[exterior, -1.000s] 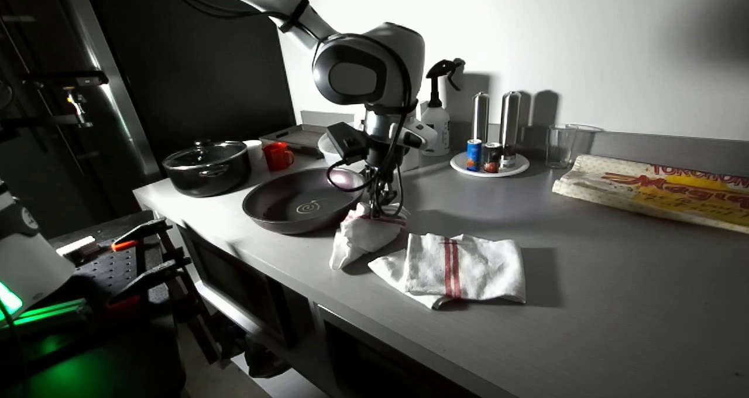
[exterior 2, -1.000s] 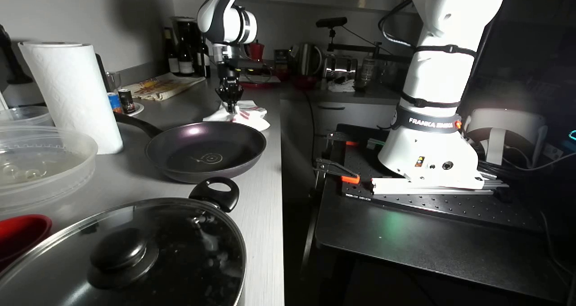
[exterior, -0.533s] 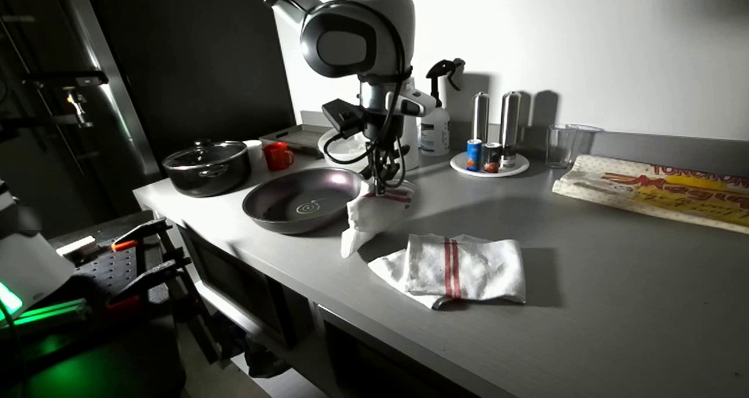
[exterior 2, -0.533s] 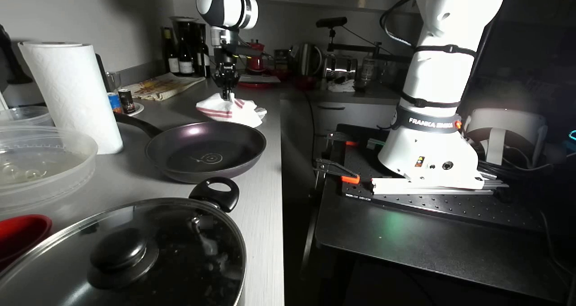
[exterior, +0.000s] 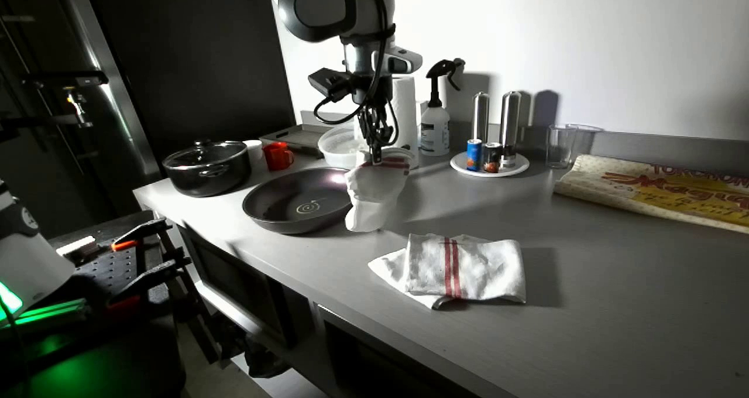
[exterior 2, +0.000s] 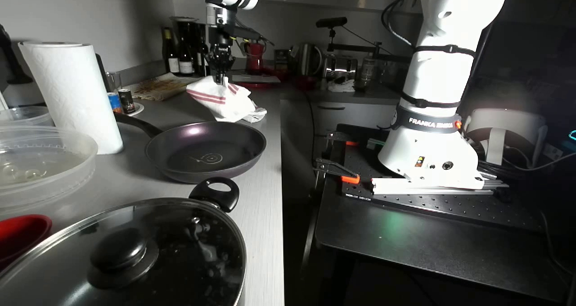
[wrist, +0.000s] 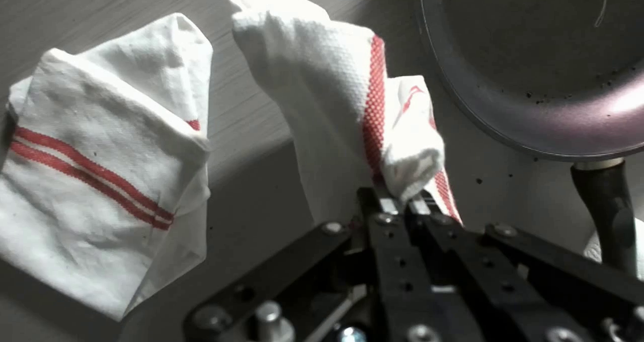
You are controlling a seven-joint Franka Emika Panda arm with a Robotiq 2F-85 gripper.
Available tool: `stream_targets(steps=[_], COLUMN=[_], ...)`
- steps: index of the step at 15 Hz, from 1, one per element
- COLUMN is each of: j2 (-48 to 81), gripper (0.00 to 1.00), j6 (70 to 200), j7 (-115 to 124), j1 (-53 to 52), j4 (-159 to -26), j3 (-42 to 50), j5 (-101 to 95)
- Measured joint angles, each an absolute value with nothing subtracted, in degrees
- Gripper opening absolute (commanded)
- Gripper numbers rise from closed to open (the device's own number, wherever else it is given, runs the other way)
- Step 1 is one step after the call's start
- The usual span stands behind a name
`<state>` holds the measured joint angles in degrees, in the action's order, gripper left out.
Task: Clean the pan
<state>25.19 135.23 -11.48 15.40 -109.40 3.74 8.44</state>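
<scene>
The pan (exterior: 275, 208) lies on the counter in both exterior views (exterior 2: 198, 173). Its purple-sheened inner wall (wrist: 508, 113) fills the upper right of the wrist view, with small dark crumbs in it. Its dark handle (wrist: 606, 206) points toward the paper towel side (exterior 2: 139, 123). My gripper (wrist: 402, 203) is shut on a white cloth (wrist: 322, 75) with red stripes. The gripper in the exterior views (exterior: 376, 157) (exterior 2: 220, 78) is beside the pan, above rim height. The held cloth (exterior: 374, 196) hangs down next to the pan rim (exterior 2: 222, 101).
A folded striped cloth (exterior: 468, 269) lies on the counter, also in the wrist view (wrist: 95, 156). A lidded pot (exterior: 208, 172), red mug (exterior: 277, 157), plastic bowl (exterior 2: 49, 175), paper roll (exterior 2: 74, 99), spray bottle (exterior: 435, 131) and white plate (exterior: 459, 167) stand around. Crumbs (wrist: 479, 181) lie beside the pan.
My gripper has risen with the cloth, which came up off the counter and now hangs. It also shifted a little toward the pan's handle side. The pan and folded cloth have not moved.
</scene>
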Motion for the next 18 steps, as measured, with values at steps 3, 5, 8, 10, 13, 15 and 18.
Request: stream_targets(steps=[3,5,8,10,13,15,18], j2=[22.3,20.1,17.0,15.2,13.2,12.4,11.7], gripper=[0.02,0.02,0.02,0.02,0.02,0.02,0.02], j6=[136.1,136.3,136.3,136.2,135.4,133.9,130.8], j7=[-12.2,-12.7,-13.3,-13.7,-14.7,-16.3,-19.3], j1=[13.7,12.3,9.9,8.2,5.8,4.6,3.3], j4=[-110.8,-111.8,-113.4,-114.7,-116.7,-117.9,-119.3], j3=[3.7,3.6,2.9,2.1,0.7,-0.5,-2.2], j5=[7.8,6.6,4.4,2.8,1.0,0.8,0.9])
